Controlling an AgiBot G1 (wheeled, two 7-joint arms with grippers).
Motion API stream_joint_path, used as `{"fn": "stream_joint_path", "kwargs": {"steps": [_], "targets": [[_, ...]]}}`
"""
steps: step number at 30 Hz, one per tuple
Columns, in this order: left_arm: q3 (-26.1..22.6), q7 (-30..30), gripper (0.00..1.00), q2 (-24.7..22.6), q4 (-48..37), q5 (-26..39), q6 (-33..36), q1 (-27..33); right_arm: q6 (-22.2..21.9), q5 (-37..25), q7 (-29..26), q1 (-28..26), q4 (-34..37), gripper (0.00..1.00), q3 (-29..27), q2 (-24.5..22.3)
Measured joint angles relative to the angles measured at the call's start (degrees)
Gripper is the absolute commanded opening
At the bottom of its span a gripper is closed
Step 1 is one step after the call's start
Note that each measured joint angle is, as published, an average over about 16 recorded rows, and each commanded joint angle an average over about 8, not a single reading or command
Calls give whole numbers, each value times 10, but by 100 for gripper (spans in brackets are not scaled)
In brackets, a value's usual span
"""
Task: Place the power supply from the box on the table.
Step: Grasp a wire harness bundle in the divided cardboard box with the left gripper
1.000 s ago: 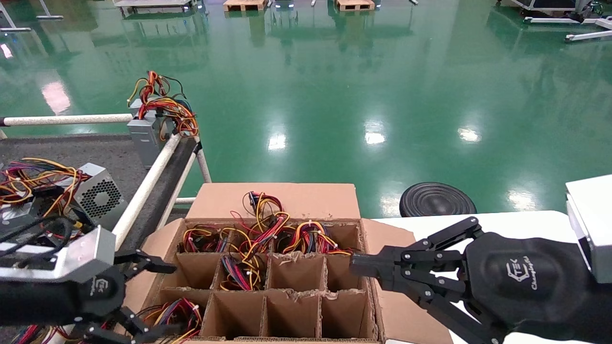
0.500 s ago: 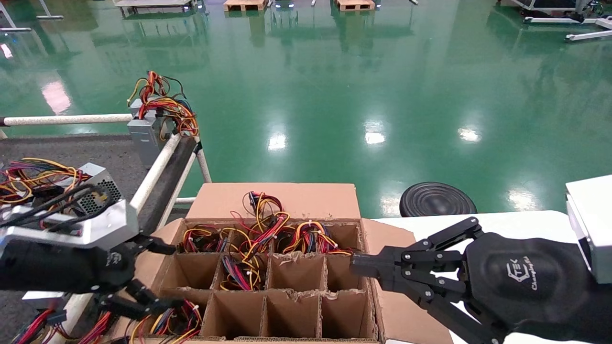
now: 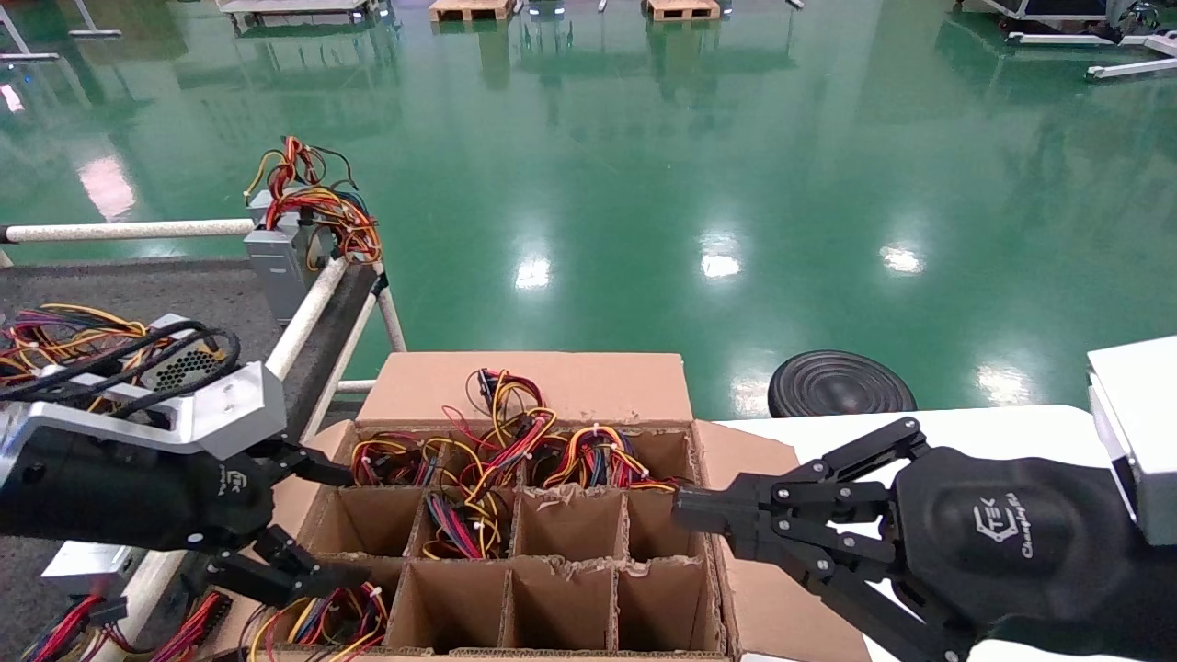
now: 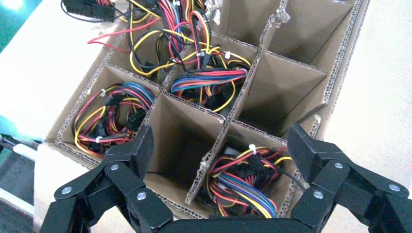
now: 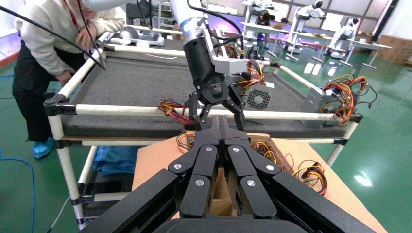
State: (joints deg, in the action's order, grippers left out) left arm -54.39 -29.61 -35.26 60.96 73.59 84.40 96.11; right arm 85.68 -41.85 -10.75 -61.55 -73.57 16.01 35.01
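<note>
— Since a second ago, what has shifted?

— My left gripper [image 3: 313, 524] has moved only a little, at the near-left corner of the box [image 3: 561, 386]. My right gripper [image 3: 685, 510] has stayed put, fingers pressed together and empty, at the box's right edge.

— What does the left one hold?

— Nothing. It hangs spread wide over the nearest left cells. Straight below is a cell with a power supply [image 4: 243, 182] sunk under its looped red, yellow and blue wires; the cell just beside it looks bare.

— Where is the trouble?

— As I judge it, a finger coming down on the thin cardboard divider [image 4: 209, 155] would crush it or lift the whole grid. Closing on wires alone, not the metal case, would let the unit slip out.

— And farther back?

— Bundles in the far cells [image 3: 515, 441] tangle across their partitions, so a lifted loop may drag a neighbour. Beyond, the rail must be cleared, and other units [image 3: 294, 248] already crowd that surface's right edge.
</note>
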Motion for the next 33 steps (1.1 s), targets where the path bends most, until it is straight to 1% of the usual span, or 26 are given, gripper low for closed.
{"fn": "stream_joint_path", "kwargs": {"steps": [8,15,23,33], "targets": [[-14,-21,100,3,10,-4,0,9,0,0,0,0,0,0,0,0],[-15,-21,100,2,18,-10,-13,2,0,0,0,0,0,0,0,0],[-7,5,100,-1,25,-22,-42,-25,0,0,0,0,0,0,0,0],[10,63,100,-6,25,-46,-84,-75,0,0,0,0,0,0,0,0]]}}
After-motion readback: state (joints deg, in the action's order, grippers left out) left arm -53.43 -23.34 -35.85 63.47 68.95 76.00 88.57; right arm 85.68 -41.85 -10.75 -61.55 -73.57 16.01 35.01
